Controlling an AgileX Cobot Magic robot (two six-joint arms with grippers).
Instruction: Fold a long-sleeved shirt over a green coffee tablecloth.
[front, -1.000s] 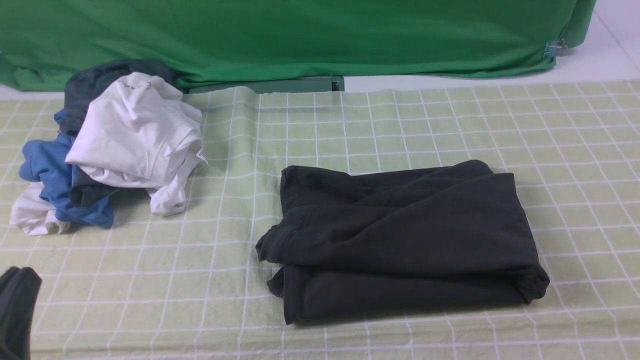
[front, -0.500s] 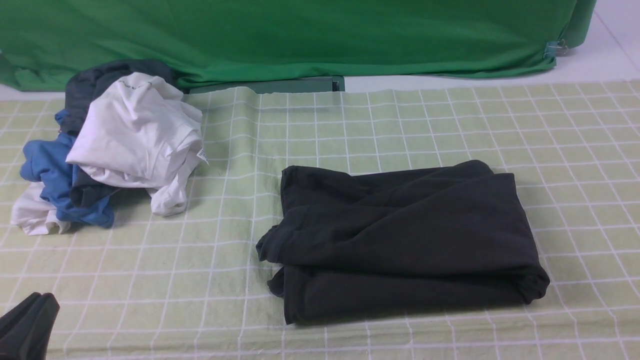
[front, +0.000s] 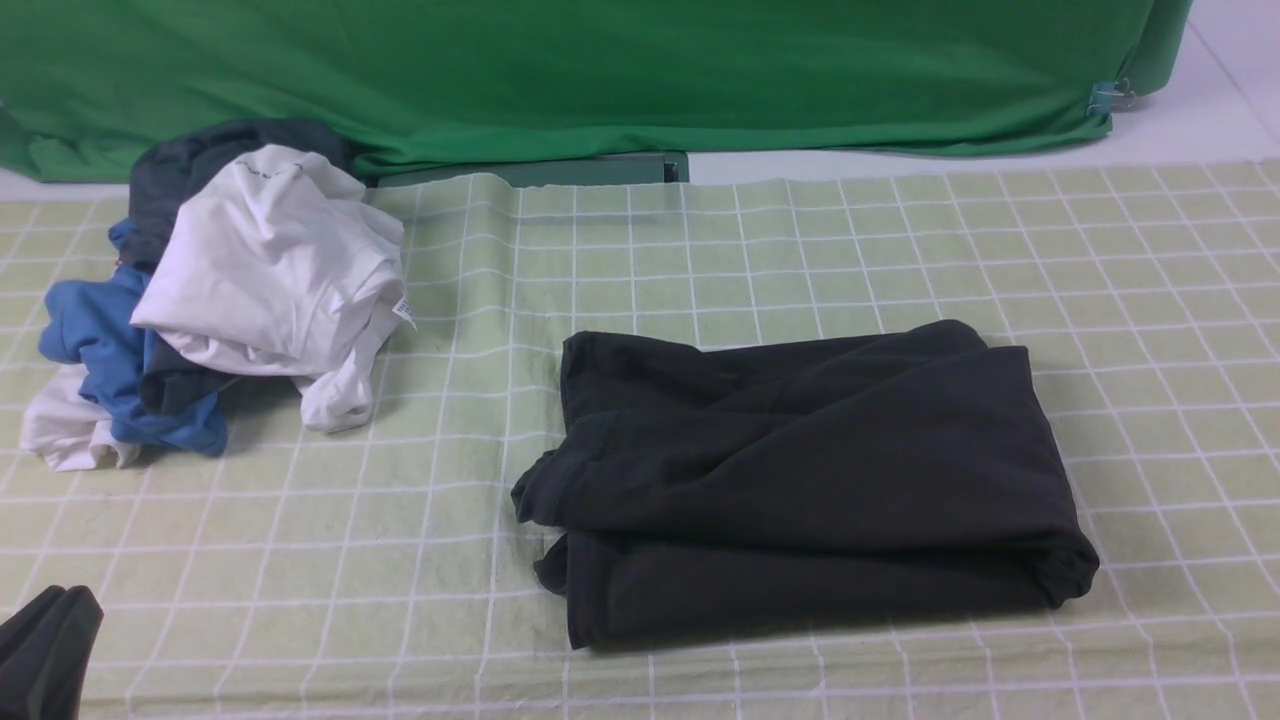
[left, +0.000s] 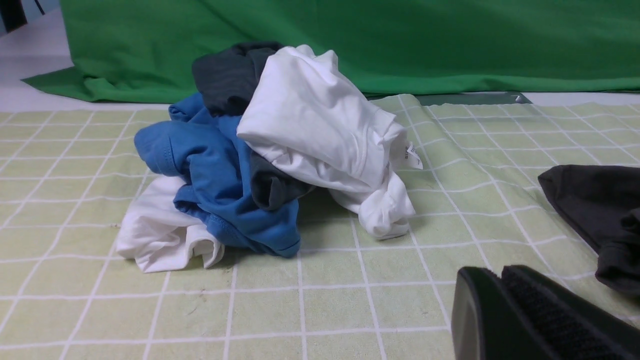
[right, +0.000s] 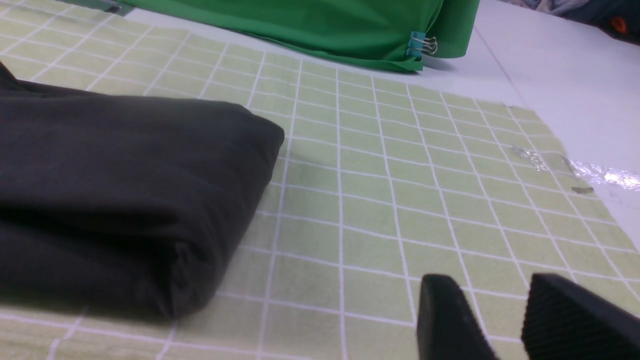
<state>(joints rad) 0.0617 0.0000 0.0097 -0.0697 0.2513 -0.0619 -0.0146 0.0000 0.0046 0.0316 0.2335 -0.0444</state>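
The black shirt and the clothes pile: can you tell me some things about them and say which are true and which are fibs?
1. The black shirt lies folded on the checked cloth. True.
2. The right gripper is holding the shirt. False: it is open, empty, and apart from the shirt.
3. A white shirt sits on top of the pile, with a blue garment below it. True.
4. The pile touches the black shirt. False: bare cloth lies between them.
5. The left gripper is wide open. False: it is shut and holds nothing.
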